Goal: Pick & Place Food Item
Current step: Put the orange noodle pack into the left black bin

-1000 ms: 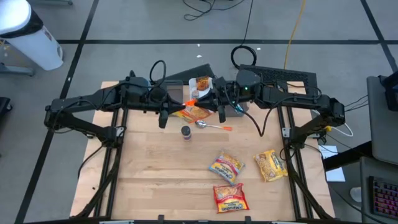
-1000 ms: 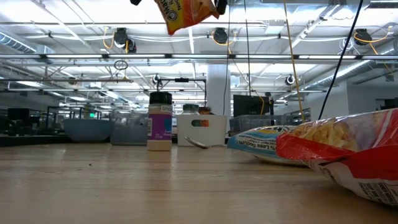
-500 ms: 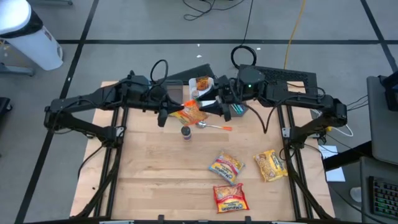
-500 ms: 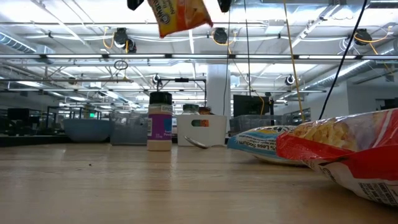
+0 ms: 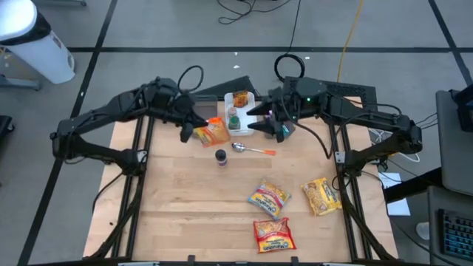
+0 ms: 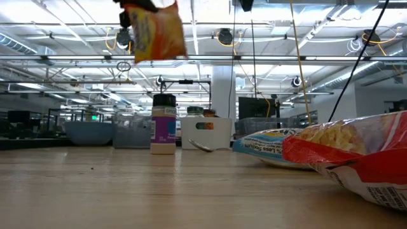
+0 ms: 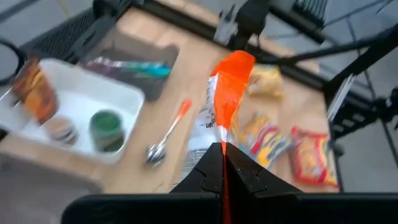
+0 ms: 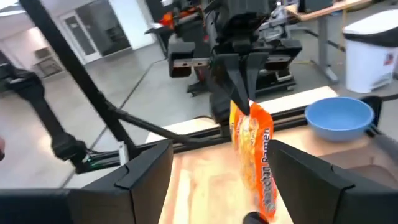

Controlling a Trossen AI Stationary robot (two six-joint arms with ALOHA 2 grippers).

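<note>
An orange snack packet (image 5: 213, 133) hangs in the air over the table's far left part, to the left of the white tray (image 5: 251, 101). My left gripper (image 5: 194, 134) is shut on it; the low view shows the packet (image 6: 154, 32) dangling high above the wood. To its right, my right gripper (image 5: 259, 123) stands open and apart from the packet. In the right wrist view the packet (image 8: 255, 149) shows beyond the wide-spread fingers (image 8: 146, 171), clear of them. My left gripper pinches the packet's upper edge (image 8: 239, 107) between its two fingers, which come from above, slanting down. In the left wrist view the packet's thin seam (image 7: 222, 138) runs straight into the shut fingertips. The packet hangs below the fingers, lifted clear of the table.
The tray holds a few small jars. A dark-capped shaker (image 5: 221, 157) and a spoon (image 5: 251, 148) stand just near of the packet. Three noodle packets (image 5: 269, 198), (image 5: 321, 196), (image 5: 273, 234) lie at the near right. Bare wood at the near left.
My right gripper has opened, let go of the packet and drawn back toward the table's right. My left gripper has carried the packet toward the left edge; it has swung from slanting between both grippers to hanging from the left one alone.
</note>
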